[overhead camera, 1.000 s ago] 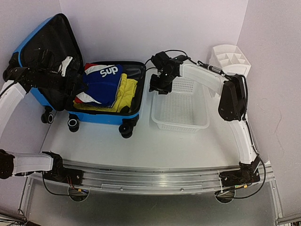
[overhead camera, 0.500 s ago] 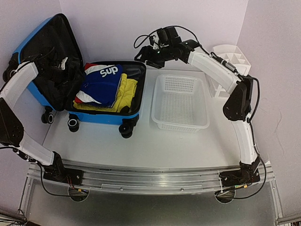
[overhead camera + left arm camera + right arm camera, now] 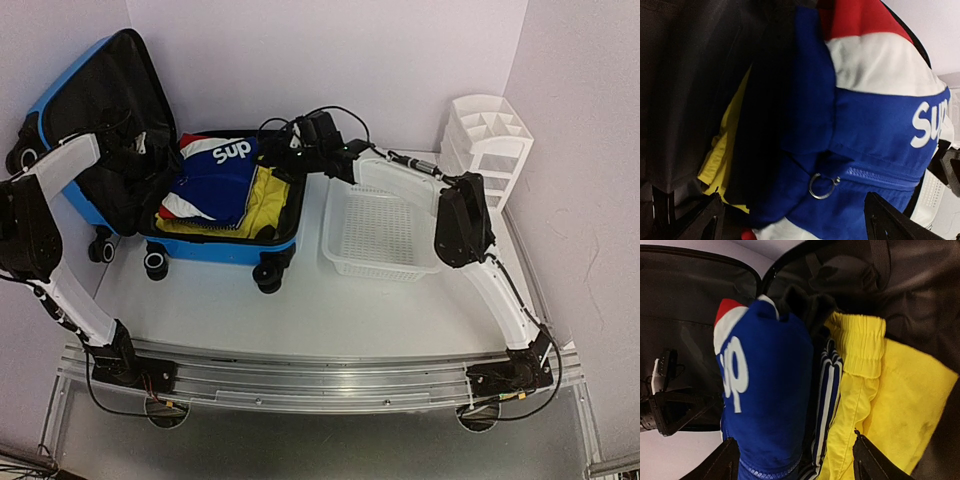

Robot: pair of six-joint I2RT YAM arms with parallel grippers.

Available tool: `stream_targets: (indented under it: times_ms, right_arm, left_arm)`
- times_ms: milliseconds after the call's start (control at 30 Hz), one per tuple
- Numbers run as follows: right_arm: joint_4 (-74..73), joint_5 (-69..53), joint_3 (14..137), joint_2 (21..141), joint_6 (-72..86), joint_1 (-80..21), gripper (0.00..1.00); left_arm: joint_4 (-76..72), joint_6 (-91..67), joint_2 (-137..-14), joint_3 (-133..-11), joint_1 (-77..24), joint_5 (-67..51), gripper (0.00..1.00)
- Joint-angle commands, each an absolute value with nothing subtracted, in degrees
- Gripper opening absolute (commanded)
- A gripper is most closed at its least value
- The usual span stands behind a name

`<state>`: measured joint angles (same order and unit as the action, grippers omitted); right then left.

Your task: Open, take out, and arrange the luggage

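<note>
Blue hard-shell luggage (image 3: 222, 249) lay open at the left rear of the table (image 3: 300, 310), lid (image 3: 95, 95) propped upright. Left gripper (image 3: 792, 220) and right gripper (image 3: 796, 457) hovered over its blue jacket (image 3: 215, 180), jaws spread and empty, poised to lift clothes out.

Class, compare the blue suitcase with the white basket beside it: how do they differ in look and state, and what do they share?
The suitcase is bright blue with black lining; the basket is white perforated plastic. The suitcase is packed with folded clothes; the basket holds nothing. The suitcase has wheels and a raised lid; the basket has neither. Both sit open-topped on the table, side by side.
</note>
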<state>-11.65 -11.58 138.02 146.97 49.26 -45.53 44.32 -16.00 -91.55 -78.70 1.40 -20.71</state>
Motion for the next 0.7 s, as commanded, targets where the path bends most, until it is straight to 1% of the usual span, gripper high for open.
stream_targets:
  times_ms: [0,233,333,500,533,667]
  right_arm:
    - [-4.0,-13.9,142.2,150.7,55.1,-46.9,0.67]
    - [3.6,-16.8,144.0,155.6,61.0,-48.5,0.60]
    - [4.6,-16.4,144.4,156.6,61.9,-49.1,0.58]
    - [6.4,-17.3,144.7,157.6,64.4,-49.3,0.59]
    - [6.6,-17.5,144.4,157.2,64.3,-49.3,0.60]
    - [7.2,-17.2,143.9,155.7,63.2,-49.4,0.62]
  left_arm:
    - [37.9,-17.0,-94.5,-79.1,2.1,-21.2,0.93]
    - [32.2,-19.0,-97.6,-76.1,2.0,-27.8,0.79]
    - [30.3,-19.1,-98.6,-75.2,1.9,-28.9,0.77]
    - [29.3,-19.6,-100.7,-74.8,1.5,-30.1,0.75]
    - [29.2,-19.7,-100.8,-74.8,1.3,-30.6,0.72]
    - [28.5,-19.7,-100.3,-74.8,0.2,-31.9,0.55]
